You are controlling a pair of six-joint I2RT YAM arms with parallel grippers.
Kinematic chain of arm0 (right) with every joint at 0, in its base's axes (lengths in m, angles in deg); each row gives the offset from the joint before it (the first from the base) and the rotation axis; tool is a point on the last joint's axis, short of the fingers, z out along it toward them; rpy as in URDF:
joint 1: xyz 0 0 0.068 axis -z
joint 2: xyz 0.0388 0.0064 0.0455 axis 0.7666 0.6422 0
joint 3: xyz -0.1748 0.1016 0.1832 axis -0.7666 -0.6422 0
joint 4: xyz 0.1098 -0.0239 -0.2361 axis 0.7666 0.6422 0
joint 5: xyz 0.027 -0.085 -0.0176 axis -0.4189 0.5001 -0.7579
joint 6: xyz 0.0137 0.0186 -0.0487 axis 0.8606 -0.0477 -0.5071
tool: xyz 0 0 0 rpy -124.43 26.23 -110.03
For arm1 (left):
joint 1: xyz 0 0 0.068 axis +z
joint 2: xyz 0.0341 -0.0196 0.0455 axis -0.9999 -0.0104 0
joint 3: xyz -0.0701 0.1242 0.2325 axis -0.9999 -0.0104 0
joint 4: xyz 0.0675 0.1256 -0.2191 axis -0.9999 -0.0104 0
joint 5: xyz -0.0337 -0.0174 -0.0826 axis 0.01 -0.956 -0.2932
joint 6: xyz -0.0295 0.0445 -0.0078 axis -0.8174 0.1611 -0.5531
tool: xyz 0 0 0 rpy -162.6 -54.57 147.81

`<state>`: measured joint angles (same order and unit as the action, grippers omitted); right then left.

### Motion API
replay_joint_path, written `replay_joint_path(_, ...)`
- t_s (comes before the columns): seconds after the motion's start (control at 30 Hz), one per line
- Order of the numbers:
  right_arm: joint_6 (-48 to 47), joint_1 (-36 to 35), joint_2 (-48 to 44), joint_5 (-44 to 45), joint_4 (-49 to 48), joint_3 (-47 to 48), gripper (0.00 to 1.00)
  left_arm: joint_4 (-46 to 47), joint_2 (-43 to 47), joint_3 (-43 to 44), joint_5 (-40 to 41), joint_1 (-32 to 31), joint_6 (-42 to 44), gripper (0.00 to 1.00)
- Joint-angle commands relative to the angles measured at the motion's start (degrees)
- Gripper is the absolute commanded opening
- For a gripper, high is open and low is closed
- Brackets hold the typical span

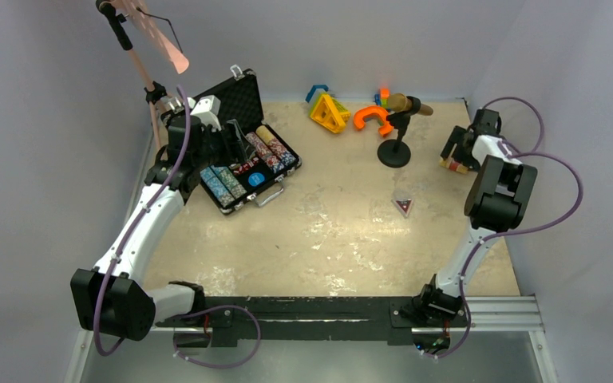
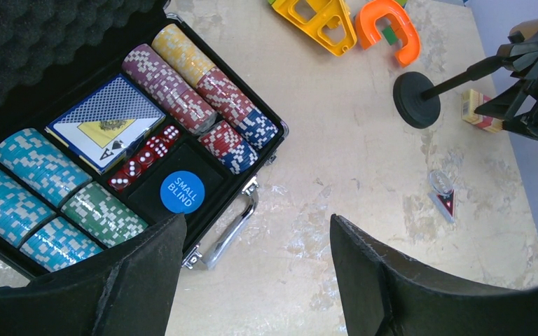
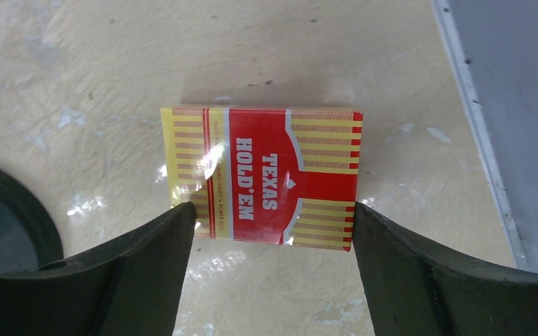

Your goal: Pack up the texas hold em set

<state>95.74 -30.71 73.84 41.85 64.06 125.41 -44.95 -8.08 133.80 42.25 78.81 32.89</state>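
Observation:
The black briefcase (image 1: 243, 97) lies open at the back left, its foam lid raised. Rows of poker chips (image 2: 182, 84), a blue-backed card deck (image 2: 108, 122), red dice (image 2: 143, 159) and a blue "SMALL BLIND" disc (image 2: 182, 192) sit inside. My left gripper (image 2: 258, 220) hangs open over the case, holding nothing. At the far right a red and yellow "TEXAS HOLD'EM" card deck (image 3: 266, 175) lies flat on the table. My right gripper (image 3: 274, 210) has its fingertips at one long side of the deck, near its front corners.
A brown microphone on a black stand (image 1: 395, 152) rises just left of the right gripper. Yellow (image 1: 329, 112) and orange (image 1: 372, 120) plastic toys lie at the back. A small red and clear triangular marker (image 1: 403, 207) rests mid-table. The right wall is close to the deck.

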Motion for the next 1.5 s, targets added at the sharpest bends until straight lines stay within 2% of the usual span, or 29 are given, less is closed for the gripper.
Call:
replay_joint_path(0.0, -4.3, -1.9, -1.7, -8.7, 0.8, 0.2, 0.82, 0.7, 0.8, 1.2, 0.2, 0.0, -0.1, 0.78)
replay_joint_path(0.27, -4.0, -6.1, -5.1, -13.0, 0.3, -3.3, 0.83, 0.7, 0.7, 1.2, 0.2, 0.0, 0.0, 0.78)
replay_joint_path(0.37, -3.4, -6.0, -9.1, -12.5, -2.4, -6.2, 0.88, 0.7, 0.6, 1.2, 0.3, 0.0, 0.0, 0.78)
replay_joint_path(0.47, -7.1, -5.9, -10.4, -10.1, -2.9, -4.8, 0.92, 0.6, 0.7, 1.3, 0.2, 0.0, 0.0, 0.78)
replay_joint_path(0.6, -16.8, -5.8, -7.2, -11.5, -1.5, 0.2, 0.95, 0.5, 0.8, 1.4, 0.4, 0.0, 0.3, 0.78)
replay_joint_path(0.83, -28.3, -5.8, -0.6, -13.7, 2.0, 6.3, 0.95, 0.4, 0.6, 1.5, 0.9, 0.1, 0.9, 0.78)
replay_joint_path(1.13, -32.9, -5.5, 4.2, -18.4, 6.9, 12.0, 0.94, 0.5, 0.0, 1.6, 0.7, 0.1, 0.8, 0.78)
replay_joint_path(1.47, -33.7, -5.5, 6.9, -13.2, 8.2, 13.6, 0.88, 0.4, 0.0, 1.7, 0.5, 0.1, 0.8, 0.78)
